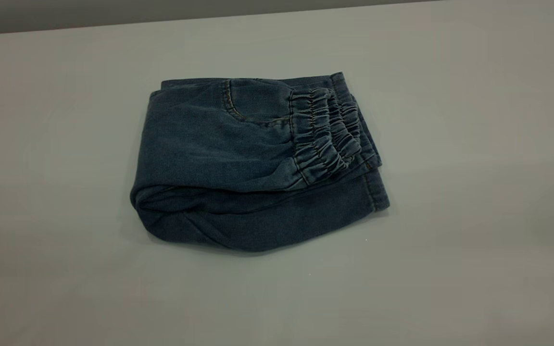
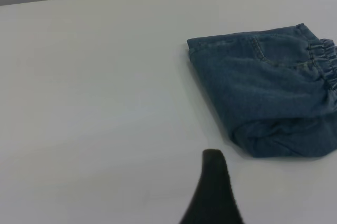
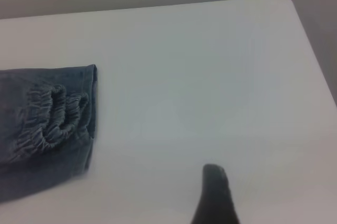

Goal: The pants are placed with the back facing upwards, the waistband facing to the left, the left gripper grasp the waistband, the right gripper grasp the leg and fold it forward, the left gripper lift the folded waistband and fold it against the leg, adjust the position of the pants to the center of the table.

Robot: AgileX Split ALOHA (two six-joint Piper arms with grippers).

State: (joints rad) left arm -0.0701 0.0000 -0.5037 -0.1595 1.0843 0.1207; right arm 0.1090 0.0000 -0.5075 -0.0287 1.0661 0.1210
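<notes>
One folded pants [image 1: 238, 158] on table [image 1: 474, 144].

Folded pants [image 3: 45, 129] lie on the table [image 3: 200, 77], w/ the ruffled waistband [image 3: 50, 119] on top, just short of the stitched hem edge. One dark fingertip [image 3: 215, 192] of the right gripper hangs over bare tabletop, well apart from the denim. Rounded table corner at far right.

I see the pants [image 1: 253, 163] folded into a bundle at the middle of the table [image 1: 474, 144] in the exterior frame. The waistband [image 1: 327, 137] lies on top at the bundle's right, over the leg [image 1: 267, 221] along its lower edge.
</notes>
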